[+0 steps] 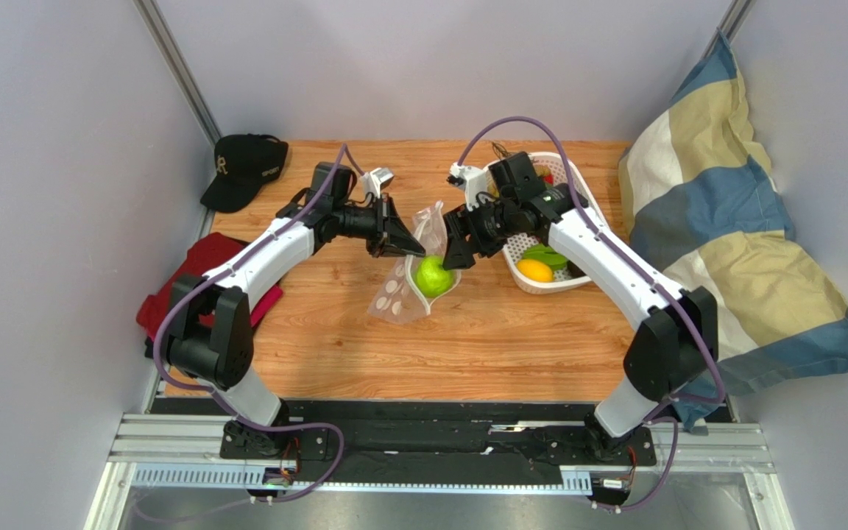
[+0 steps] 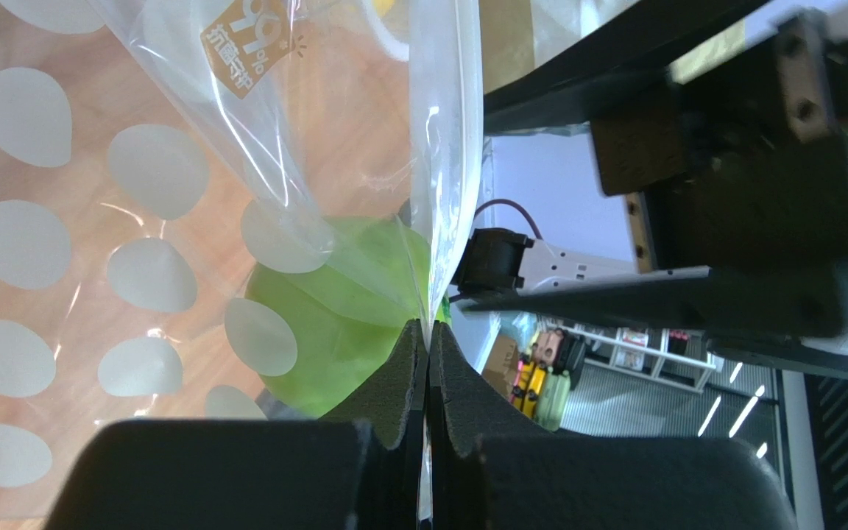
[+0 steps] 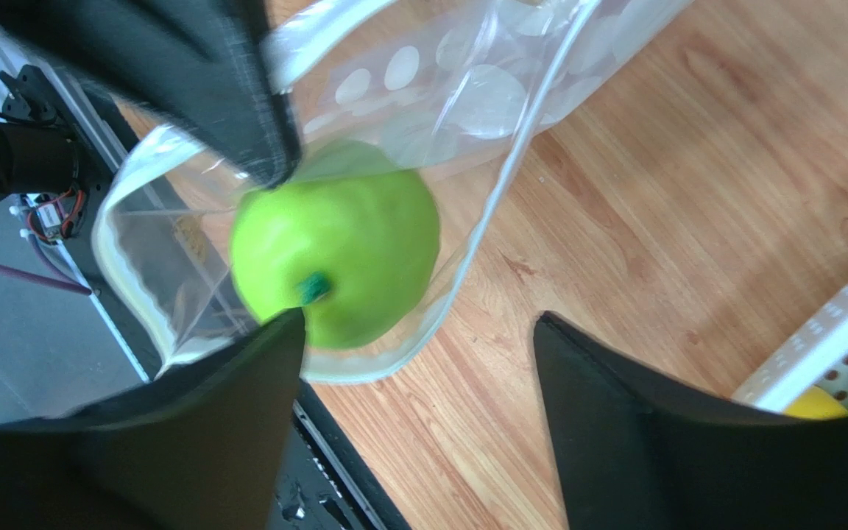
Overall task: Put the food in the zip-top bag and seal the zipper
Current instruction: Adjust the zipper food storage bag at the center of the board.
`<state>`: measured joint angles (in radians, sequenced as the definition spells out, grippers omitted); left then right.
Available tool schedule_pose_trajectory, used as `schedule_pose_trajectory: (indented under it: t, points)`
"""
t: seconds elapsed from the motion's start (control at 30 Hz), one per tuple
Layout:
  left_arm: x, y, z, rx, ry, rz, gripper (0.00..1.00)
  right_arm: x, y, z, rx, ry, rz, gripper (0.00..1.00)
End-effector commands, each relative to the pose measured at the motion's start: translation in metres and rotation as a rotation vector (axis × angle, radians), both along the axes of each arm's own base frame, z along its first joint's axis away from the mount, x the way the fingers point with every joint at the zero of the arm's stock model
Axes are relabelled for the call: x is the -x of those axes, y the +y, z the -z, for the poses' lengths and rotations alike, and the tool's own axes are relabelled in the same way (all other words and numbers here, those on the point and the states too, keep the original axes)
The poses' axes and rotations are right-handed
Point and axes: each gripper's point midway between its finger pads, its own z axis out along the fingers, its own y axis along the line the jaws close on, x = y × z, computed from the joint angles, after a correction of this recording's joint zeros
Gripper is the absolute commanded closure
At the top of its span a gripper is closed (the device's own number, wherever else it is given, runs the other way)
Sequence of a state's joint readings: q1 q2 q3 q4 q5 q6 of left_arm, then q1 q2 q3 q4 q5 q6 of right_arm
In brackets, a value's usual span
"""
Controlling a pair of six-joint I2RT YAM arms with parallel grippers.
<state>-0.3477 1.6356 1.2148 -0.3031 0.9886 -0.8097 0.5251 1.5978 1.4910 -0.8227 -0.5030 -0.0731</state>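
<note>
The zip-top bag (image 1: 400, 296) is clear with white dots and hangs above the wooden table, its mouth lifted. My left gripper (image 1: 401, 241) is shut on the bag's upper edge (image 2: 440, 221), its jaws pressed together on the thin plastic. A green toy apple (image 1: 432, 276) sits inside the bag's open mouth (image 3: 334, 260), also seen through the plastic (image 2: 340, 320). The zipper (image 3: 119, 260) runs as a pale strip round the mouth. My right gripper (image 3: 417, 331) is open just above the apple, with part of the apple and the bag's rim seen between its fingers; its left fingertip is at the apple's edge.
A white basket (image 1: 574, 193) at the right holds a yellow lemon (image 1: 536, 271) and green pieces (image 1: 547, 254). A red cloth (image 1: 198, 282) and a black cap (image 1: 243, 166) lie at the left. A striped pillow (image 1: 727, 243) leans at the far right.
</note>
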Motion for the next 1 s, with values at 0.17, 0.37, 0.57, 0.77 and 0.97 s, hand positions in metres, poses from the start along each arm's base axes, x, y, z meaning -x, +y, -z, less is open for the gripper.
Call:
schedule_pose_trajectory:
  t: [0.17, 0.37, 0.57, 0.77, 0.97]
  points:
    - [0.002, 0.011, -0.030, 0.035, -0.076, -0.018, 1.00, -0.011, 0.013, 0.010, -0.090, 0.139, 0.057, 0.97]
    - [-0.002, 0.057, -0.020, -0.289, -0.228, -0.090, 1.00, -0.010, 0.002, -0.013, -0.087, 0.083, 0.065, 1.00]
    - [0.009, 0.103, -0.001, -0.591, -0.252, -0.103, 1.00, -0.018, -0.013, 0.006, 0.038, 0.064, 0.050, 1.00]
    - [0.016, 0.113, 0.013, -0.636, -0.220, -0.056, 1.00, -0.045, -0.019, 0.028, 0.154, 0.053, 0.033, 1.00]
    - [0.013, 0.104, -0.021, -0.503, -0.353, -0.102, 1.00, -0.047, -0.029, 0.017, 0.135, 0.080, 0.000, 1.00]
